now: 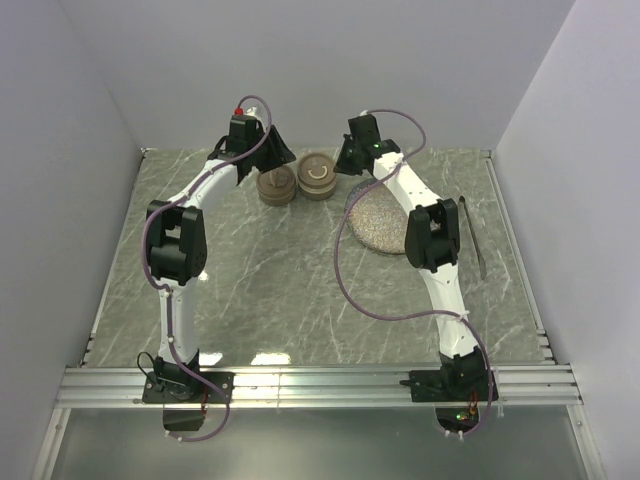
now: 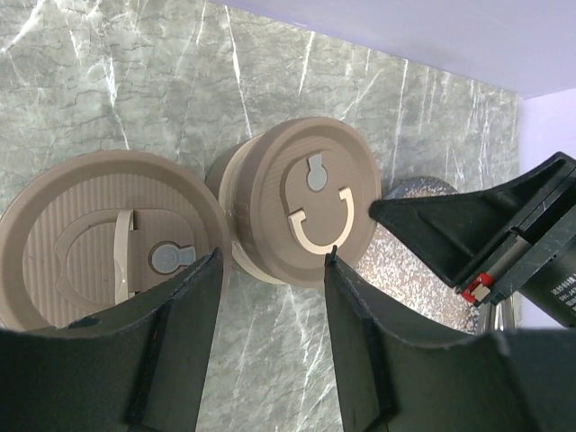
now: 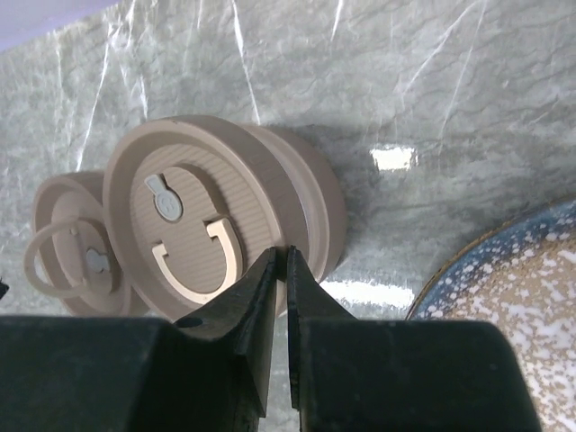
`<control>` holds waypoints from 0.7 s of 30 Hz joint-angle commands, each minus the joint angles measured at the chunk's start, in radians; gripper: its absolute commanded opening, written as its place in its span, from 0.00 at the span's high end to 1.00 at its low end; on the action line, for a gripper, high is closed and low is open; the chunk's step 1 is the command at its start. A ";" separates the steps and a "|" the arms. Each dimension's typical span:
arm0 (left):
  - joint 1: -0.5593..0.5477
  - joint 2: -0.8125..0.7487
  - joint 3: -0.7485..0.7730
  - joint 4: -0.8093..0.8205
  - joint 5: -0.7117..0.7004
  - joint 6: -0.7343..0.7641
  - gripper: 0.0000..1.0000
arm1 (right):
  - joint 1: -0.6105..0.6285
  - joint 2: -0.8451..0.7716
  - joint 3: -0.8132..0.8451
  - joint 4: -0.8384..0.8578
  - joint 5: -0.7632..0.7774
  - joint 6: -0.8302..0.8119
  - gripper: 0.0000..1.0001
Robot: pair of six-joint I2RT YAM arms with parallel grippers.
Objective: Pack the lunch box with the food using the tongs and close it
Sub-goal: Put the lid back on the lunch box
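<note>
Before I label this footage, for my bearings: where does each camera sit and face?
Top external: fixed high behind the robot, facing down over the table; left arm and right arm show, bases nearest.
Left wrist: on the left arm, looking past its open left pincer at the raised-handle tub and flat-handled tub; the right pincer intrudes.
Right wrist: on the right arm, looking past its closed fingers at the flat-handled tub.
Shared by both wrist views: both tubs, the speckled plate.

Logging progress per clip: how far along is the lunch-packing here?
Nearly done, apparently: both round brown lunch boxes are lidded; the speckled grey plate shows no food where visible. In hand: nothing; the slim grey metal tongs lie on the table, left gripper open, right gripper shut. Left: unclear, contents hidden.
</note>
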 commanded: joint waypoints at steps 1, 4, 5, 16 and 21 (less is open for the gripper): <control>-0.003 -0.075 0.001 0.009 0.019 0.025 0.45 | 0.007 0.015 0.064 0.012 0.029 0.018 0.86; -0.003 -0.076 -0.003 0.009 0.022 0.027 0.45 | 0.006 0.036 0.102 -0.010 0.025 0.018 0.82; -0.003 -0.076 -0.002 0.009 0.023 0.027 0.45 | 0.006 0.038 0.105 -0.013 0.025 0.017 0.81; 0.000 -0.076 0.003 0.015 0.029 0.033 0.45 | 0.007 0.003 0.064 0.028 0.015 -0.019 0.62; 0.002 -0.076 0.003 0.017 0.033 0.034 0.44 | 0.006 -0.023 0.033 0.048 0.025 -0.031 0.52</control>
